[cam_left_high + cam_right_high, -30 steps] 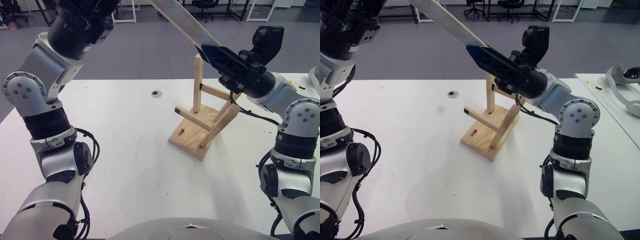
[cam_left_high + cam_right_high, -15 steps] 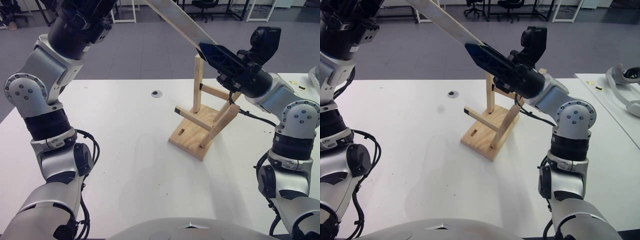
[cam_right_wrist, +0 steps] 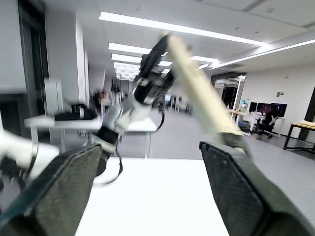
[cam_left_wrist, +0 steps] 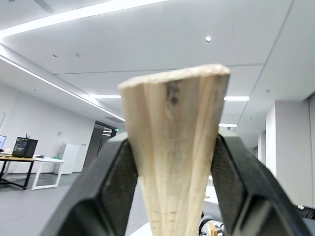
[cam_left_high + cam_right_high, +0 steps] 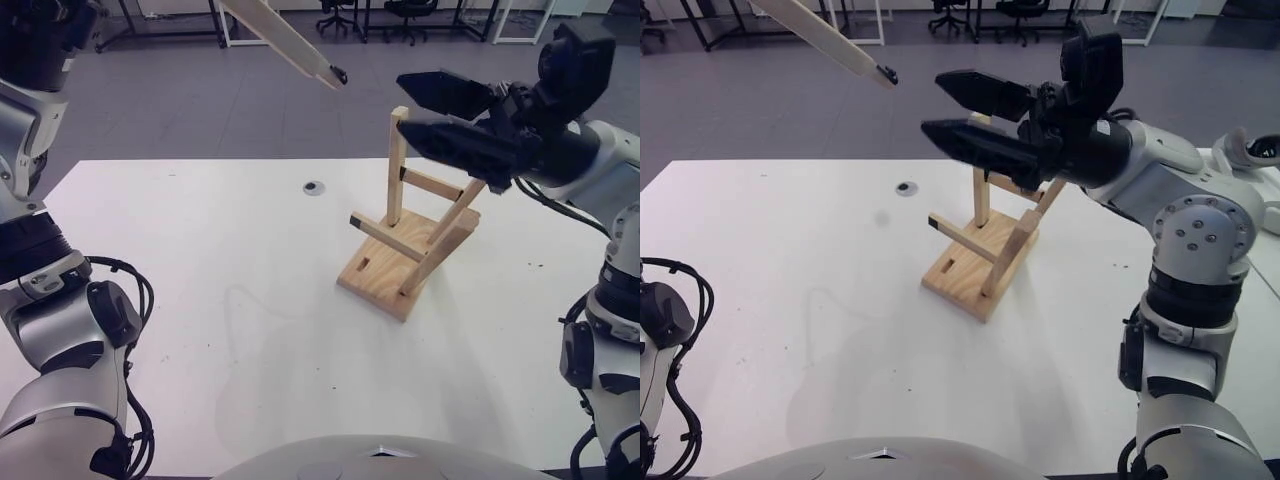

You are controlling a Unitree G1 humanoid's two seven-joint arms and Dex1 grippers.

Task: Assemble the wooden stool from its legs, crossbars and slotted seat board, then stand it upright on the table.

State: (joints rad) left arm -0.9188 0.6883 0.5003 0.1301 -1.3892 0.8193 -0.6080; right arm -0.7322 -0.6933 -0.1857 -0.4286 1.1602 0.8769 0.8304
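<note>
Within the left end effector [image 4: 172, 152] sits a wooden leg [image 4: 173, 105].

White table [image 5: 200, 270], small round grommet [image 5: 314, 187], office chairs [image 5: 1015, 9] behind, grey floor [image 5: 200, 100]

The left arm [image 5: 35, 230] is standing tall along the left edge of the frame and going up past the top. The left gripper [image 4: 172, 147] is pinching a wooden piece [image 5: 285, 35] tight between its two black fingers [image 4: 113, 187]. The right arm [image 5: 610, 180] is bending in from the right edge, with its wrist pointing toward the middle. The right gripper [image 5: 405, 103] is hanging in the upper right with its two fingers spread wide apart, one above the other.
</note>
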